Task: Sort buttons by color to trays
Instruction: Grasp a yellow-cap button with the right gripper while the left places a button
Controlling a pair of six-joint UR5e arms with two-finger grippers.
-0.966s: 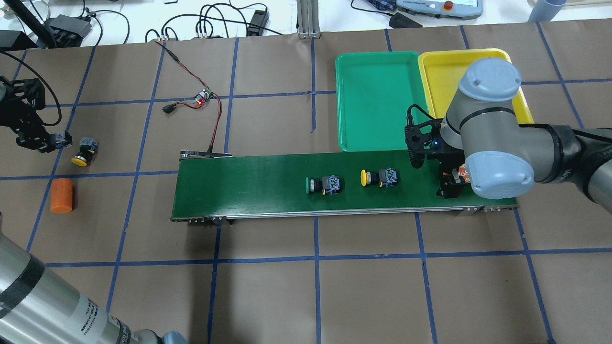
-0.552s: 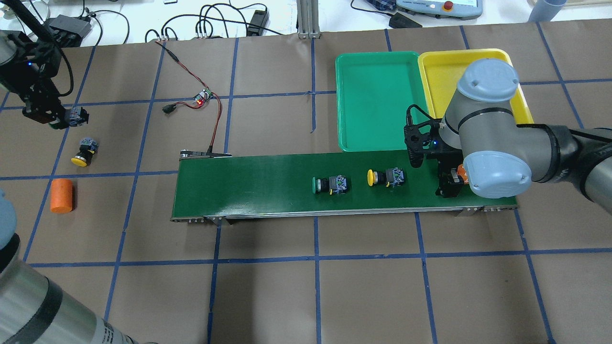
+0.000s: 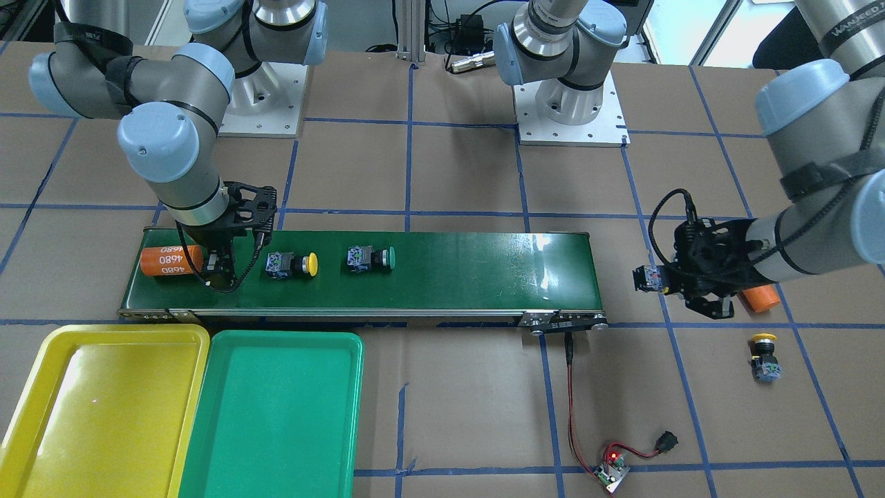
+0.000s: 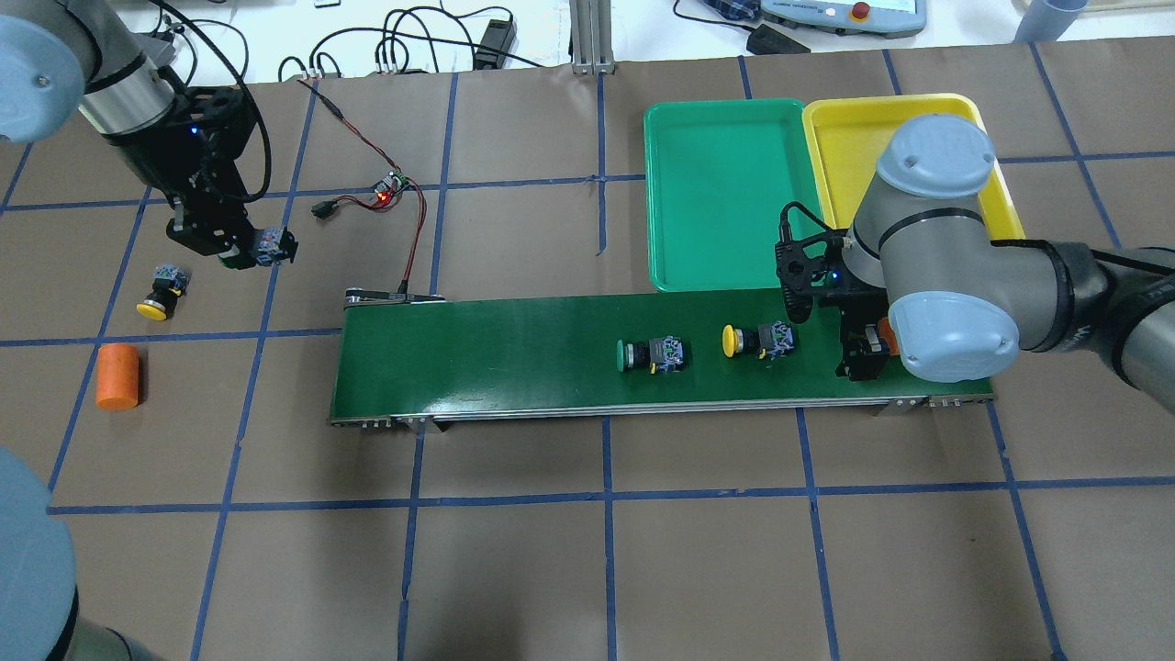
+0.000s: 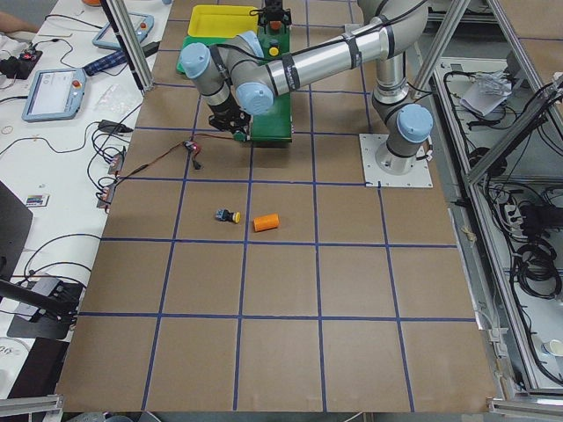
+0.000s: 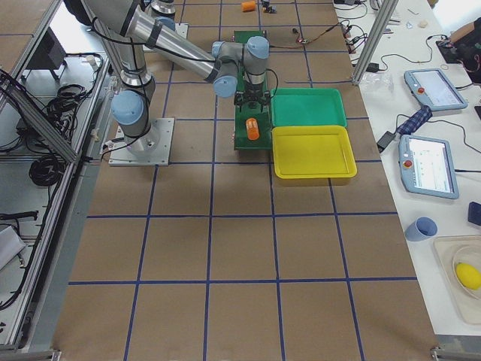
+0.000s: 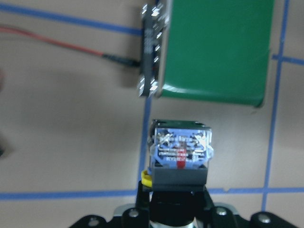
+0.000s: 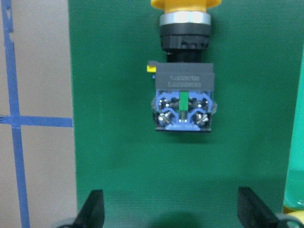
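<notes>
On the brown table lie a plain orange cylinder point(image 4: 117, 375) and a loose yellow-capped push-button point(image 4: 158, 299). Just past them, the left gripper point(image 4: 240, 252) clamps a grey-bodied button point(image 7: 180, 156). On the dark green conveyor belt point(image 4: 477, 358), the right gripper point(image 8: 173, 213), fingers spread, faces a yellow-capped belt button point(image 4: 757, 340). A green-capped button point(image 4: 654, 354) lies nearby, and a numbered orange cylinder point(image 3: 171, 260) behind the gripper. Beyond the belt, a shallow green plastic tray point(image 4: 716, 193) adjoins a yellow plastic tray point(image 4: 854, 138).

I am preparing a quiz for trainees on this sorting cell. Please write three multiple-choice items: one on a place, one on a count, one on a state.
1. The yellow button off the conveyor belt lies: A on the table; B in a tray; C in a gripper.
2. How many buttons lie on the belt? A one; B two; C four.
3. The left gripper is: A open; B out of view; C shut on a button.
Key: 1 A, it rests on brown paper; 2 B, a green button and a second yellow button; 3 C, the left wrist view shows it clamped.
</notes>
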